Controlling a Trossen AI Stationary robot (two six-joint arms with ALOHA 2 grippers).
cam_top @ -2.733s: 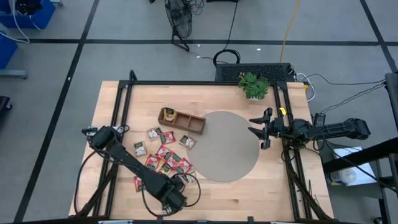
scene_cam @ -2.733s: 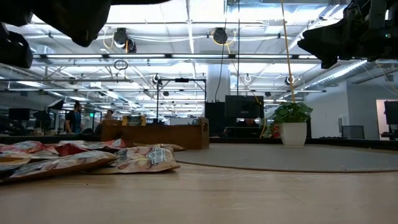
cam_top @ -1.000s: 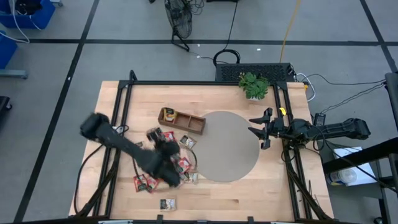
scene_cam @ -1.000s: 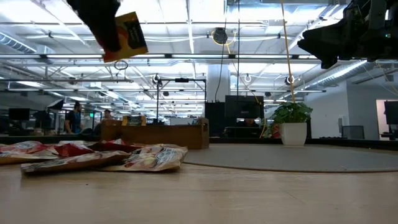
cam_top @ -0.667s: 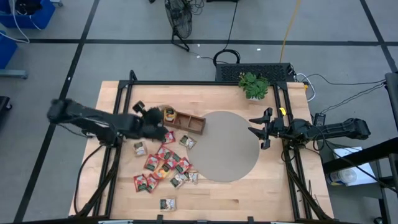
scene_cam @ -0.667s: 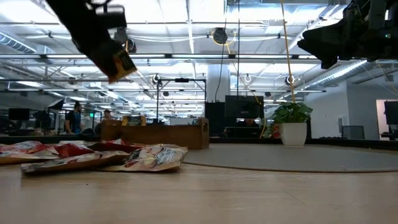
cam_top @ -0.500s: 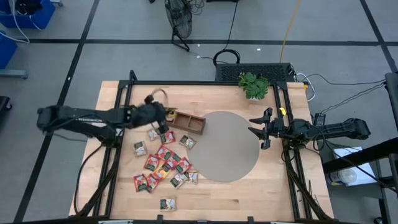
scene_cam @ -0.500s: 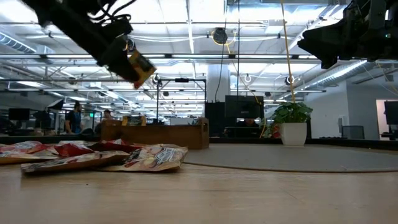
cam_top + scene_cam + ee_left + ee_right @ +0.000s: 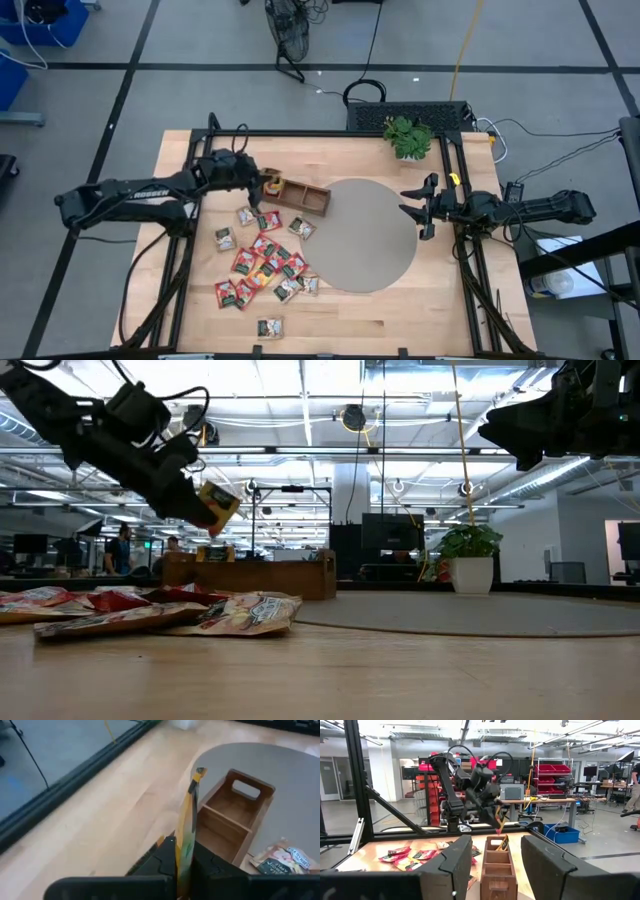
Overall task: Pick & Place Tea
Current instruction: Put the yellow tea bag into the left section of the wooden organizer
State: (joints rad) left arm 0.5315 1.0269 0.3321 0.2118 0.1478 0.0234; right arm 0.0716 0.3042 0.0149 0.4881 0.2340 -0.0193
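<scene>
The pale wooden bench stands on a grey floor crossed by dark lines. Beyond it lies an open workshop hall with rows of ceiling lights and white beams. Red storage bins fill shelving at the back, near a blue crate on the floor. A fan stands behind the bench.
</scene>
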